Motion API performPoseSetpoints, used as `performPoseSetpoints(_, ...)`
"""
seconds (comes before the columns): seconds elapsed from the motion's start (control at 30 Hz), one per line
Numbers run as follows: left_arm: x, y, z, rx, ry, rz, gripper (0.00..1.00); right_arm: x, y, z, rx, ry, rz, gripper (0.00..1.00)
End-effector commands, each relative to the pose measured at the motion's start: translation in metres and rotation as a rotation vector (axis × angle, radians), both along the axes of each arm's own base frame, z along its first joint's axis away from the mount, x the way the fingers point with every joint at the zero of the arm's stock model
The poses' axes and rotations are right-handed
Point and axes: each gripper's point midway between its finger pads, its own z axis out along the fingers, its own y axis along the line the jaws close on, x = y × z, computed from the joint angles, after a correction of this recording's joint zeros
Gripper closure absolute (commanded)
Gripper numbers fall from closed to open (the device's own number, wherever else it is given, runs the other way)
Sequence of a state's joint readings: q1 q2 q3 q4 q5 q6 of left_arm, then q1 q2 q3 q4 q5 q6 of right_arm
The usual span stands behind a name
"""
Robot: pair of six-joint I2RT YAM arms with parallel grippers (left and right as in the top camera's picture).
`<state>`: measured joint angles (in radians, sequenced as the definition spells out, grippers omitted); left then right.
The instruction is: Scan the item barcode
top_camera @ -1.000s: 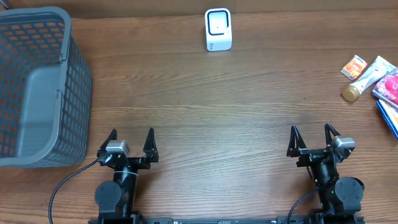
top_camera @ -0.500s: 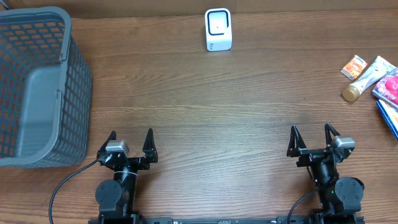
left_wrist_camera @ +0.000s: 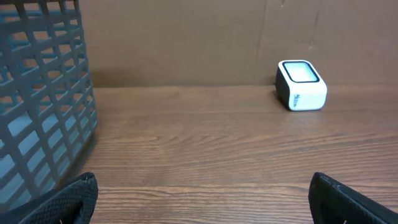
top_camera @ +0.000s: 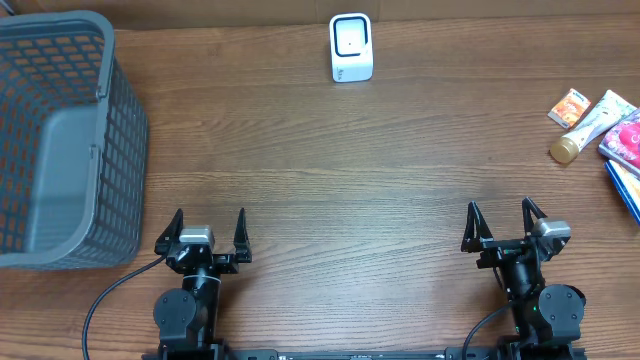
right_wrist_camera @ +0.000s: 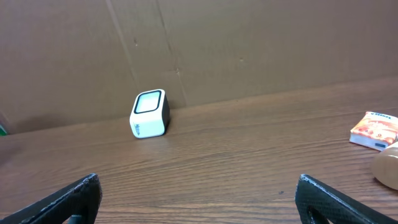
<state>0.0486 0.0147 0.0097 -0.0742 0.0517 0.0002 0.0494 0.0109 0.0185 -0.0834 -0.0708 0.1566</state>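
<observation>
Overhead, the goods for scanning sit bunched at the right edge of the brown wood-grain counter [top_camera: 330,180], well apart from both my arms. I count four: one small orange rectangular packet [top_camera: 571,106], one white squeeze tube with a tan cap [top_camera: 590,126], one red-and-pink pack [top_camera: 627,138] cut off by the frame edge, and one flat blue item [top_camera: 624,188], also cut off. The tube lies tilted, its cap pointing toward the counter's middle, with the orange packet just beside it. No barcode is legible on any of them.

One white box-shaped scanner with a dark-framed window [top_camera: 351,47] stands at the far middle of the counter. One grey plastic lattice basket [top_camera: 125,150] fills the far left corner.

My left fingers [top_camera: 240,232] stand spread wide with nothing between them, near the basket's near corner. My right fingers [top_camera: 471,230] stand equally wide and hold nothing, on the near right side. That makes two fingers per arm, four in all.
</observation>
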Motion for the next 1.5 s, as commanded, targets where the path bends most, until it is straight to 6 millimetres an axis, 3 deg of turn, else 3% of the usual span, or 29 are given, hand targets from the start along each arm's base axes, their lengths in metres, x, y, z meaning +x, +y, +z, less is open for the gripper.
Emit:
performPoseSetpoints(0.0,0.000,0.004,0.000,0.031,-0.004,0.017,0.00,0.000,-0.001,-0.003,-0.005,-0.001,-0.006,0.00)
performPoseSetpoints(0.67,0.000,0.004,0.000,0.031,-0.005,0.017,0.00,0.000,-0.001,-0.003,-0.005,-0.001,-0.006,0.00)
performPoseSetpoints(0.8,0.000,0.004,0.000,0.031,-0.004,0.017,0.00,0.001,-0.013,-0.004,-0.011,0.003,-0.077,0.00)
performPoseSetpoints(0.97,0.000,0.004,0.000,0.031,-0.004,0.017,0.00,0.001,-0.012,-0.004,-0.108,-0.006,-0.066,0.00)
performPoseSetpoints(1.47,0.000,0.004,0.000,0.031,-0.004,0.017,0.00,0.001,-0.012,-0.004,-0.106,-0.007,-0.067,0.00)
